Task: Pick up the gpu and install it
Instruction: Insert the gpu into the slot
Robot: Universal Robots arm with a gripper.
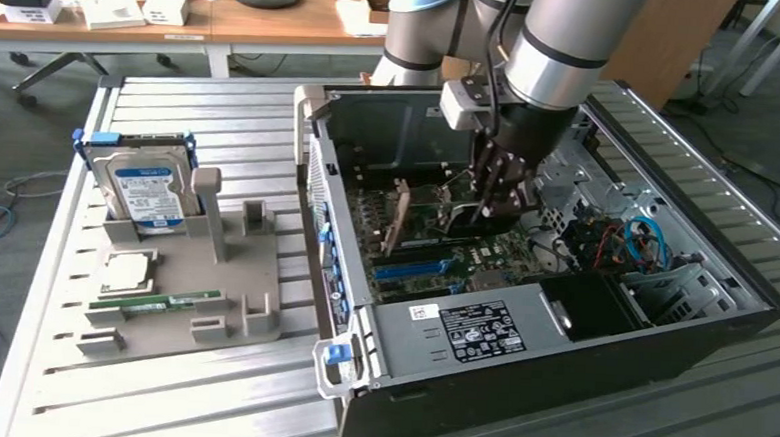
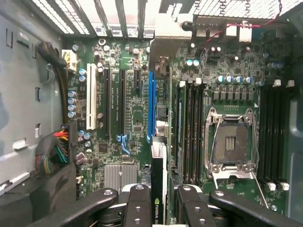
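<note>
A robot arm reaches down into an open computer case (image 1: pixel 556 377) that lies on its side on a slatted metal table (image 1: pixel 153 396), towards the table's edge on the exterior view's right. The gripper (image 1: pixel 495 199) is low inside the case, over the green motherboard (image 2: pixel 132 137). Its fingers (image 2: pixel 137 203) are closed on the gpu (image 2: pixel 158 170), a slim dark card seen edge-on between them. The card stands upright over the middle of the board, roughly in line with a long blue slot (image 2: pixel 151 104); whether it touches the slot cannot be told. An empty processor socket (image 2: pixel 232 142) lies to one side of the card. Near the table's opposite edge, a grey holder (image 1: pixel 234 280) carries a hard drive (image 1: pixel 151 191) with a blue label and a green memory stick (image 1: pixel 158 304).
</note>
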